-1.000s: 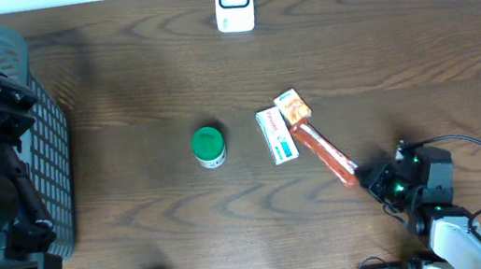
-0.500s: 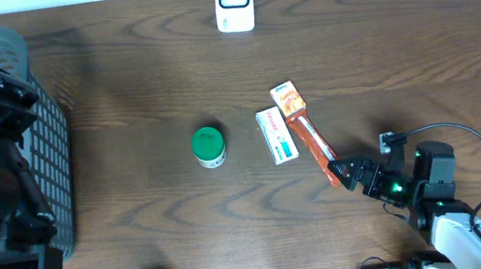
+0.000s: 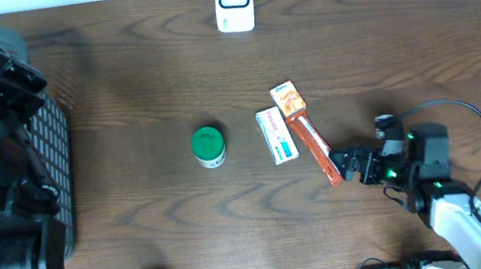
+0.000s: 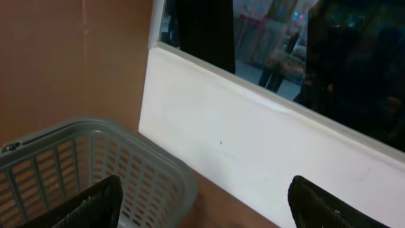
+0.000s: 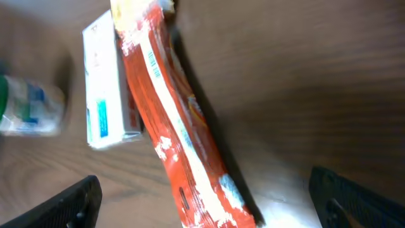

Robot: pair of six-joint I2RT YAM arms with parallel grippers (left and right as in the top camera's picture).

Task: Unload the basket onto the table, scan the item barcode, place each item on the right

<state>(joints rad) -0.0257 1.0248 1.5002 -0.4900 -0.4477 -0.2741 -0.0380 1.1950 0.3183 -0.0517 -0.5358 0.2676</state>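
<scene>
**A mock shop checkout, by the look of it**

On the dark wooden tabletop [image 3: 119, 76], a grey plastic mesh shopping basket [image 3: 54, 151] sits at nine o'clock. A small white scanner unit [image 3: 234, 1] stands at twelve. Packaged goods lie near the centre: a long orange-red snack packet [image 3: 313, 148] and a white-and-blue carton [image 3: 277, 135]. The left wrist view's dark window [image 4: 297, 57] shows blurred shapes, possibly store aisles.

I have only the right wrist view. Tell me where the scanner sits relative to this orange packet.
Observer: The scanner stands at the far edge of the table, well beyond the packet and slightly to its left.
Operator: Report the left arm.
Observer: The left gripper is open and holds nothing, above the basket at the left end.
Operator: Name the blur at my frame's left.
Observer: A small jar with a green lid, upright, apart from the white box.
</scene>
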